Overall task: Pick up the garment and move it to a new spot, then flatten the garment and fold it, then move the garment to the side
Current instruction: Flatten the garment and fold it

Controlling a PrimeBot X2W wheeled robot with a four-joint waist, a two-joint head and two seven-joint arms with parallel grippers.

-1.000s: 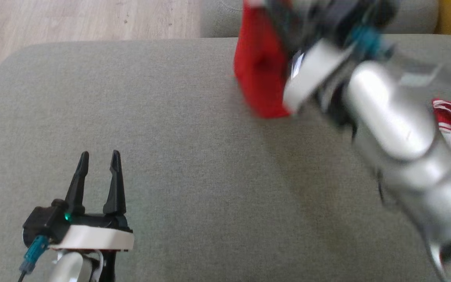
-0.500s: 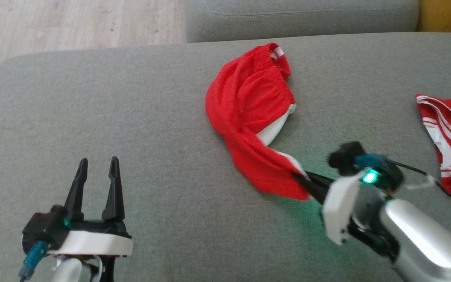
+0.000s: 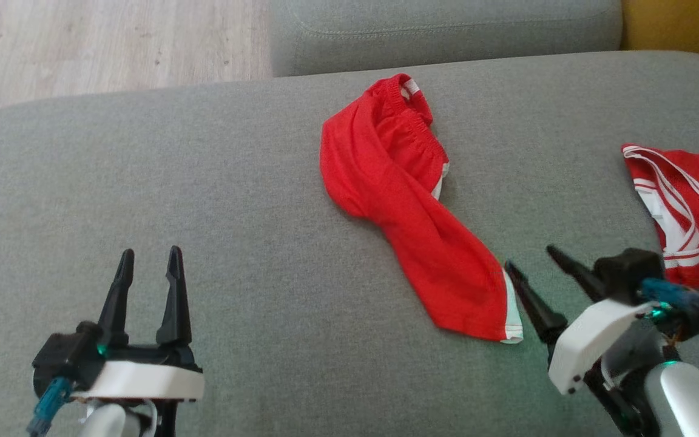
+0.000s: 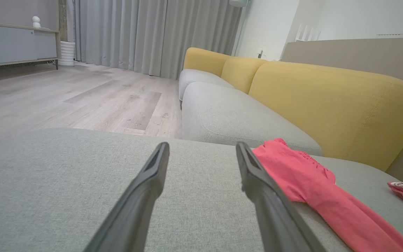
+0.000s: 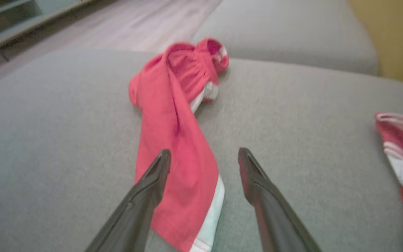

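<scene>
The garment [image 3: 410, 212] is a pair of red shorts with white trim. It lies crumpled and stretched out on the grey sofa cushion [image 3: 252, 194], waistband at the far end, one leg trailing toward me. It also shows in the right wrist view [image 5: 173, 140] and the left wrist view [image 4: 310, 189]. My right gripper [image 3: 531, 258] stands open just past the leg's white hem, holding nothing; in its own view the right gripper [image 5: 204, 159] has the hem between and below its fingers. My left gripper [image 3: 148, 258] is open over bare cushion at the lower left, also seen as the left gripper [image 4: 201, 150].
A second red garment with white stripes [image 3: 689, 212] lies at the cushion's right edge. Another grey seat cushion [image 3: 440, 30] lies beyond, with a yellow backrest [image 4: 327, 98] to the right. Wooden floor [image 3: 82, 42] lies past the cushion's far left edge.
My right gripper carried the shorts down onto the cushion, dragged one leg toward me, then opened and let go. The camera view shifted slightly. My left gripper stayed still.
</scene>
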